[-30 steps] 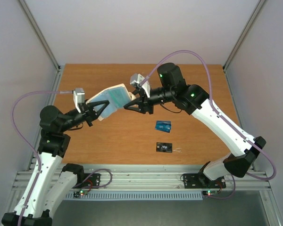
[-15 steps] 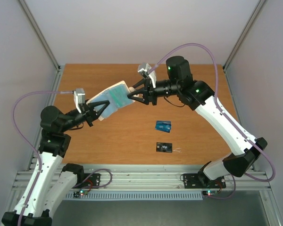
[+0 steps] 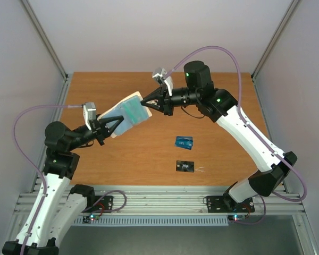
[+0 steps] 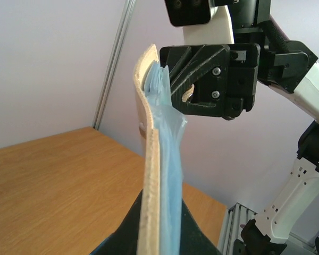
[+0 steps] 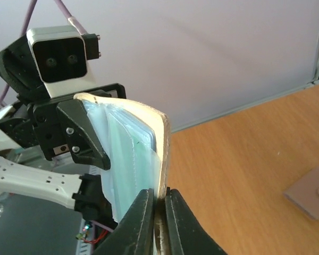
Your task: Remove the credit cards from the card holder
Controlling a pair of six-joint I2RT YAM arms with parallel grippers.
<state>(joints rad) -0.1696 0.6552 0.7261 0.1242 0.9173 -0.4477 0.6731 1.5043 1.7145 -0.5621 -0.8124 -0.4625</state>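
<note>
The pale grey-blue card holder [image 3: 128, 112] with a beige rim is held in the air between both arms. My left gripper [image 3: 111, 126] is shut on its near end; in the left wrist view the holder [image 4: 151, 175] stands edge-on between the jaws of my left gripper [image 4: 159, 236]. My right gripper [image 3: 145, 102] is shut on the far rim, as the right wrist view [image 5: 158, 197] shows. A teal-green card [image 5: 128, 154] sits inside the holder's clear sleeve [image 5: 111, 175]. The bright blue card [image 3: 184, 142] and the black card [image 3: 185, 166] lie on the table.
The wooden table [image 3: 232, 91] is walled by pale panels on three sides. A mauve-brown square pouch [image 5: 311, 194] lies on the table in the right wrist view. A metal rail [image 3: 165, 204] runs along the near edge by the arm bases.
My right gripper has moved up and toward the far left to the holder's far end, and its wrist has turned. The left gripper has kept its hold, almost still.
</note>
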